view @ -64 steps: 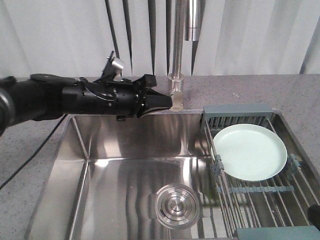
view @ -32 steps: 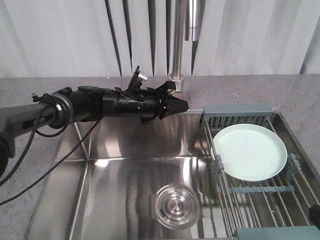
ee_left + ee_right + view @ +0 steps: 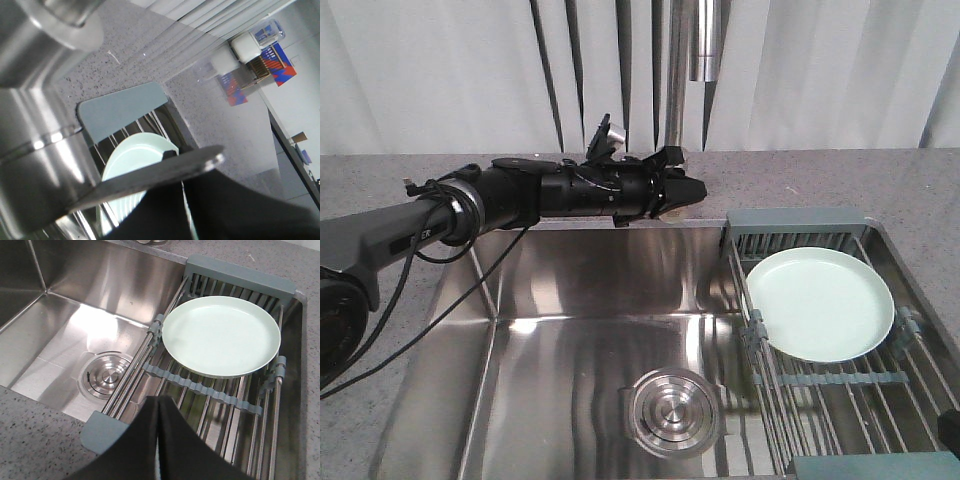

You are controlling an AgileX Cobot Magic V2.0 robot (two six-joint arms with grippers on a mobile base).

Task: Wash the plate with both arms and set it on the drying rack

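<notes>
- In the front view we see the plate [image 3: 820,304] lying flat on the drying rack [image 3: 840,380], which spans the right part of the sink [image 3: 570,330]; the plate sits toward the rack's far end, near the grey-blue end bar.
- Our left end effector [image 3: 688,190] reaches in from 9 o'clock along the sink's back edge, held level above the desk [image 3: 820,180] just in front of the faucet [image 3: 678,75]. Its fingers look drawn close together at the tip, holding nothing, though the angle leaves us unsure, so we cannot tell its state for certain.
- From that tip, the plate lies toward 4 o'clock in the front view, well apart and lower down; nothing touches it.
- In the left wrist view one dark finger [image 3: 160,175] crosses the lower frame, with the plate [image 3: 130,160] partly hidden behind it and the faucet's steel column close at 9 o'clock.
- In the right wrist view our right end effector [image 3: 159,440] sits at 6 o'clock of the frame, its two dark fingers pressed together with only a thin seam between them, gripping nothing.
- From there the plate [image 3: 221,335] lies toward 1 o'clock, near but clear of the fingers, resting on the rack's wires [image 3: 210,390]; the drain [image 3: 105,376] is at 10 o'clock in the basin.
</notes>
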